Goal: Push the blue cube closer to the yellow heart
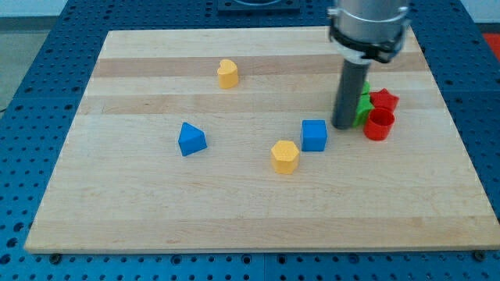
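Camera view: one wooden board [258, 226] seen from above its near edge.
My tip: [342, 126] the rod's lower end (no fingers to part or close), just to the view's right of the blue cube [314, 134], close to it but contact cannot be told.
Blue cube: mid-board, slightly right of centre.
Yellow blocks: two; one [285, 156] just beside the cube toward the lower left, one [227, 73] well apart near the top. I cannot tell which is the heart.
Others: blue triangular block [191, 139] at left; two green blocks [363, 105] and two red blocks [380, 113] behind the rod.
Risk: an off-centre push would likely spin the cube aside or knock the near yellow block away.
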Controlling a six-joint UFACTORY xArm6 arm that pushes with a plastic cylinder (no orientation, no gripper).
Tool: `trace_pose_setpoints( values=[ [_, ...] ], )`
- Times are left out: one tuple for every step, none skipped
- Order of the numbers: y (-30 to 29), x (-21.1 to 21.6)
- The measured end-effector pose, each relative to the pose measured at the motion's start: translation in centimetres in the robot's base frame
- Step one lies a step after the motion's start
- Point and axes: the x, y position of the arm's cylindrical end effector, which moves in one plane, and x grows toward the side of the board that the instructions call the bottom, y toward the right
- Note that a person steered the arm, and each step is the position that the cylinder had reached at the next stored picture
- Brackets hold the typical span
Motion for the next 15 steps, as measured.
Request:
trace_pose_setpoints(
  values=[
    [-0.1, 0.3],
    [-0.4, 0.7],
    [-0.4, 1.1],
    [-1.7, 1.1],
    [-4.1, 1.7],
    [-5.3, 2.2],
    [-8.8, 2.2],
    [-7.4, 2.2],
    [-6.6, 3.9],
    [-6.1, 6.8],
    [-6.2, 9.8],
    [-10.1, 9.6],
    [-11.2, 5.9],
    [-11.6, 2.1],
    [-14.2, 0.2]
  ],
)
